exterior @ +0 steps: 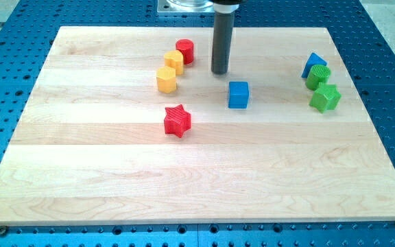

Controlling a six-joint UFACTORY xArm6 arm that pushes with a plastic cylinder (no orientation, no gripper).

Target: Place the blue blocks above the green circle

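In the one camera view, my tip (219, 71) sits on the pale wooden board (115, 178) at the far middle, a bare dark rod with no claw to open or close, just up and left of the blue cube (238, 95) and apart from it. Far right, the other blue block (313, 64), wedge-like, touches the green circle (318, 76) from above, with a green star-like block (325, 97) just below. Left of my tip stand a red cylinder (185, 51) and two yellow blocks (174, 61) (166, 79), and a red star (177, 120) lies nearer.

Red cylinder (185, 51), two yellow blocks (174, 62) (166, 79), red star (177, 121), green star (325, 98) on wooden board (115, 185)
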